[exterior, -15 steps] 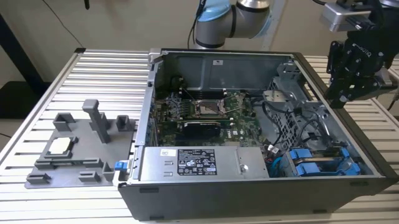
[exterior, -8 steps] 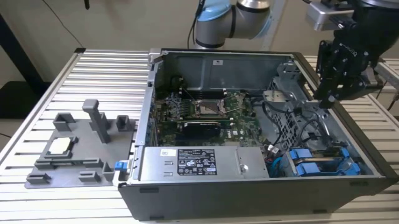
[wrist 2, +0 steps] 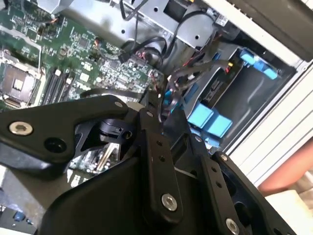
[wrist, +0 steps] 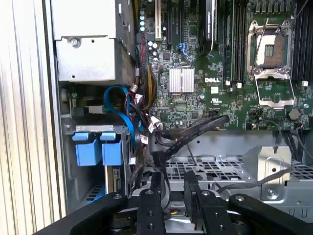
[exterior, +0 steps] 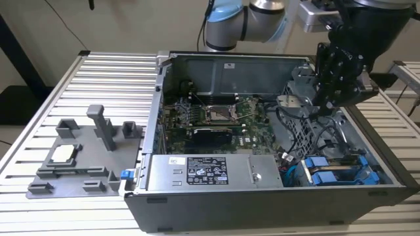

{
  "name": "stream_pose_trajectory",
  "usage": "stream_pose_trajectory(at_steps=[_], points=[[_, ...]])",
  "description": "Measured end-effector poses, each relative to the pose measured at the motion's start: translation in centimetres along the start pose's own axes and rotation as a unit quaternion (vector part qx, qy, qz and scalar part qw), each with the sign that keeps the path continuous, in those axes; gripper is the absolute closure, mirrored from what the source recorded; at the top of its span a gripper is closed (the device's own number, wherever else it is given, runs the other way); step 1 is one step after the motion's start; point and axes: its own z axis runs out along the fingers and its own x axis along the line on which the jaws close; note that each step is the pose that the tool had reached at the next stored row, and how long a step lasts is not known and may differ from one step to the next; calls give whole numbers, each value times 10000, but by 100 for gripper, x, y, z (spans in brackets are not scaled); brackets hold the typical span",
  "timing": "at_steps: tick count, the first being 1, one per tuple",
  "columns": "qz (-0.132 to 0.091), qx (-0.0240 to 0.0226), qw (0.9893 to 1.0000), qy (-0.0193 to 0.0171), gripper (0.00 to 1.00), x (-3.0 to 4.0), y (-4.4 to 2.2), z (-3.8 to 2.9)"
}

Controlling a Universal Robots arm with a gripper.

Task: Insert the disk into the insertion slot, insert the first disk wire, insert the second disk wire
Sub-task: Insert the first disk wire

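Gripper point(wrist: 173, 177) fingers point(wrist: 156, 196) slightly apart, nothing pinched.
Disk point(wrist: 112, 164) seated in its slot point(wrist: 78, 182) beside the fingers; loose black wires point(wrist: 195, 129) just ahead of them, presumably why it hangs here.

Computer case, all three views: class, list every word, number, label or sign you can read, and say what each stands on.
Black label on the silver power supply: white print and symbols, too small to read.
White sticker beside it: too small to read.
White maker's logo on the green motherboard: a brand mark, left unquoted.
Fine white markings across the board in both wrist views: too blurred to read.
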Motion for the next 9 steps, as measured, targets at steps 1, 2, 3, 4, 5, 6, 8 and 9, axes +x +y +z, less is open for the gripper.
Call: stream_pose_trajectory(at_steps=[1, 2, 3, 4, 5, 6, 8, 9], points=[[-1, 2, 10000, -1, 67, 7, 44, -2], [-2, 3, 10000, 0, 67, 13, 91, -5], [-4, 5, 10000, -1, 67, 21, 134, -7], [-5, 8, 10000, 0, 67, 29, 175, -9], [-5, 13, 10000, -1, 67, 37, 214, -11], [-5, 20, 10000, -1, 67, 46, 253, -14], [-8, 34, 10000, -2, 67, 55, 325, -17], [-12, 39, 10000, 3, 67, 56, 350, -19]])
